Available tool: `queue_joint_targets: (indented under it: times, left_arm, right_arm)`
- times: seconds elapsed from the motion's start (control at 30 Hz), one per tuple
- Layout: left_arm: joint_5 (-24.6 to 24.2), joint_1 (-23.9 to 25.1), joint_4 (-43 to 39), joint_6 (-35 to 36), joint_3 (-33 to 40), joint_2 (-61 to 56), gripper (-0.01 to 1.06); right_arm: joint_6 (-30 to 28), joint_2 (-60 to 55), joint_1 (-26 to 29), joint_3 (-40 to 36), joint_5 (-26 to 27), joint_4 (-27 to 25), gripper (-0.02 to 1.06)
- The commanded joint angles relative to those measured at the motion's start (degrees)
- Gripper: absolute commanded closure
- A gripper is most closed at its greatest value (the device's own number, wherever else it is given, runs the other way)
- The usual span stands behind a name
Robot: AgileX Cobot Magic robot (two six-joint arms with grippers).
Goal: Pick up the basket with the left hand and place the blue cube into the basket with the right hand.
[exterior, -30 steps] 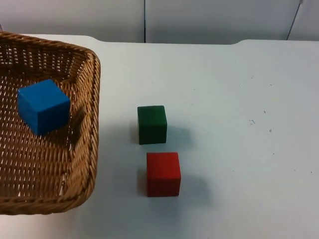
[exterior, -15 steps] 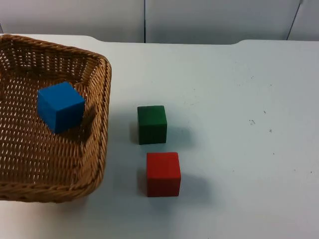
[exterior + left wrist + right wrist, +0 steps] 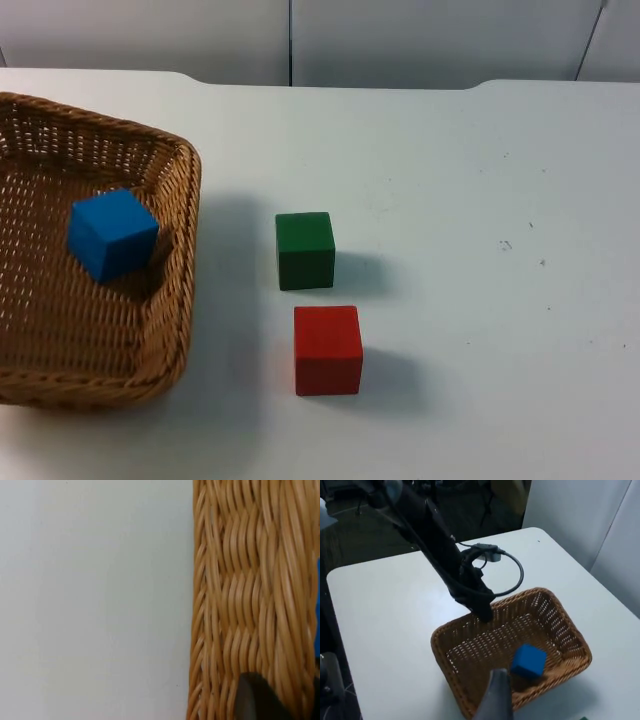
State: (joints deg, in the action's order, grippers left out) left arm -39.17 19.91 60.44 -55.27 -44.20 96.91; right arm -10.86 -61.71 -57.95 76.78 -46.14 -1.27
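So, using the basket (image 3: 185, 250) as the landmark. Nearest the camera is its front rim, and just off its right front corner sits a red cube (image 3: 328, 349) on the white surface (image 3: 480, 300). A bit further back, right of the basket's right wall, is a green cube (image 3: 305, 250), close to the red one but not touching it.

The blue cube (image 3: 112, 234) is already inside the basket, resting on the woven floor near the right wall and tilted a little. There's a wide shadow under the basket, so my guess is it's hanging slightly off the surface rather than sitting flat.

At the basket's far rim, the right wrist view shows the left end effector (image 3: 482, 611) clamped down on the weave, so it's carrying the basket. The left wrist view has a dark fingertip (image 3: 257, 700) pressed against the wicker wall (image 3: 240, 595).

The right end effector (image 3: 496, 695) is up above the near side of the basket looking down, with the blue cube just ahead of and below it. I can't tell how wide it is.

Looks to me like the drop is done. The right arm is the one near the cube, and all it needs is to back off upward.
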Motion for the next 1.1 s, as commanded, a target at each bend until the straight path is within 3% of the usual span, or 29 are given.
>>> queue_joint_targets:
  times: [0.0,0.3,0.67,0.77,0.83,0.87,1.0,1.07]
  left_arm:
    - [0.22,-0.36,0.89,-0.26,-0.61,0.31,1.05]
    - [3.32,-0.36,0.89,-2.86,-0.61,4.15,1.05]
    - [8.03,-0.36,0.75,-5.37,-0.61,4.87,1.03]
    - [8.90,-0.36,0.41,-5.82,-0.61,4.87,0.88]
    - [9.59,-0.36,0.03,-6.23,-0.61,4.87,0.62]
    - [9.59,-0.36,0.03,-6.23,-0.61,4.87,0.62]
    - [10.87,-0.36,0.03,-6.23,-0.61,4.87,0.28]
    - [10.63,-0.36,0.13,-6.23,-0.61,4.74,0.25]
  right_arm:
    - [1.96,4.02,-0.29,-5.35,3.45,0.08,0.34]
    - [9.13,19.61,-0.29,-20.11,5.53,-0.53,0.34]
    - [12.60,31.63,-0.29,-25.21,4.44,-0.53,0.34]
    - [13.45,33.71,-0.29,-25.32,2.83,-0.42,0.34]
    - [13.45,34.09,-0.29,-25.32,1.99,-0.30,0.34]
    - [13.45,34.09,-0.29,-25.32,1.99,-0.30,0.34]
    - [13.33,34.09,-0.29,-25.32,0.47,-0.07,0.34]
    - [13.23,34.09,-0.29,-25.32,0.11,-0.07,0.34]
